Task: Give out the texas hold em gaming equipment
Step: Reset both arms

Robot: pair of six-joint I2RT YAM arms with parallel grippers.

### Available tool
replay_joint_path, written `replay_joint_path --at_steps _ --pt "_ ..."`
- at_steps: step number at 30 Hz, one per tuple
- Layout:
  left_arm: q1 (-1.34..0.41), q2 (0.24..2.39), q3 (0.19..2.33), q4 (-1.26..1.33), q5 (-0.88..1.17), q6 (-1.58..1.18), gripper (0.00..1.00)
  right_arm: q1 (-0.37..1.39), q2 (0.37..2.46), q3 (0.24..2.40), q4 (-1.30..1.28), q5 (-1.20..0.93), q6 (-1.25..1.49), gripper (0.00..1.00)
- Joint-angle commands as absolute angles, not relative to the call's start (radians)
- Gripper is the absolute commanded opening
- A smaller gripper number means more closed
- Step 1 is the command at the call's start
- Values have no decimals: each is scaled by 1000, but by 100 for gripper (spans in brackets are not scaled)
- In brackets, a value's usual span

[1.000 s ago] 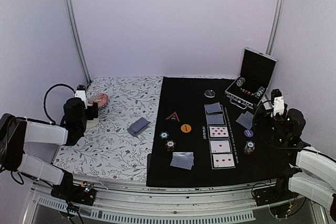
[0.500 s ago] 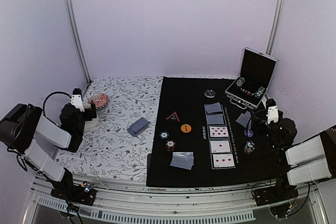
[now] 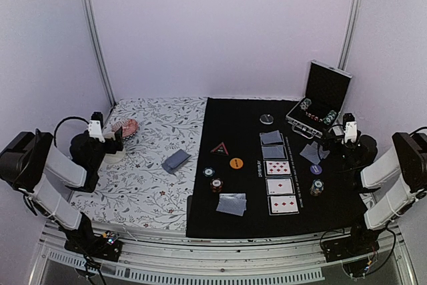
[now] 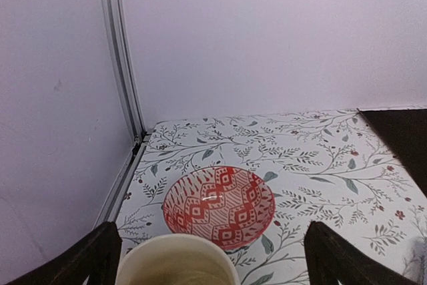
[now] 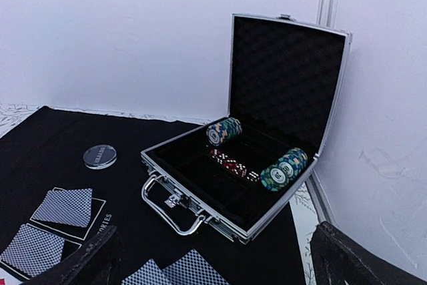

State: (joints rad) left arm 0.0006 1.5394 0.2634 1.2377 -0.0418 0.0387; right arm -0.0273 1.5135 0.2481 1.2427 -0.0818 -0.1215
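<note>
On the black mat lie three face-up cards and two face-down cards in a column. Card pairs rest at the mat's front, on the floral cloth and by the right arm. Chips, another chip stack, the orange disc, purple disc, silver disc and red triangle lie around. My left gripper is open over a cream cup. My right gripper is open, facing the case.
The open silver-edged case holds chip rolls and red dice at the back right. A red-patterned bowl stands on the floral cloth ahead of the left gripper. Walls and a corner post bound the table.
The right arm's links have swung up, its elbow coming inward. The right gripper has shifted back toward the case. Both grippers stayed open; no cards or chips moved.
</note>
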Motion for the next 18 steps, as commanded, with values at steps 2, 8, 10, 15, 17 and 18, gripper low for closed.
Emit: replay_joint_path --at_steps 2,8,10,15,17,18 --pt "5 1547 260 1265 -13 35 98 -61 1533 257 1255 -179 -41 99" --pt "5 1549 259 1267 -13 36 98 -62 1534 256 1257 -179 -40 99" --pt "5 1548 259 1267 -13 37 98 -61 1534 256 1257 -179 -40 99" --pt "5 1548 259 1267 -12 37 98 -61 1536 256 1259 -179 -38 99" --pt "5 1548 258 1267 -14 37 98 -61 1536 256 1260 -178 -40 99" --pt "5 1548 259 1267 -14 36 98 -61 1534 256 1260 -179 -38 99"
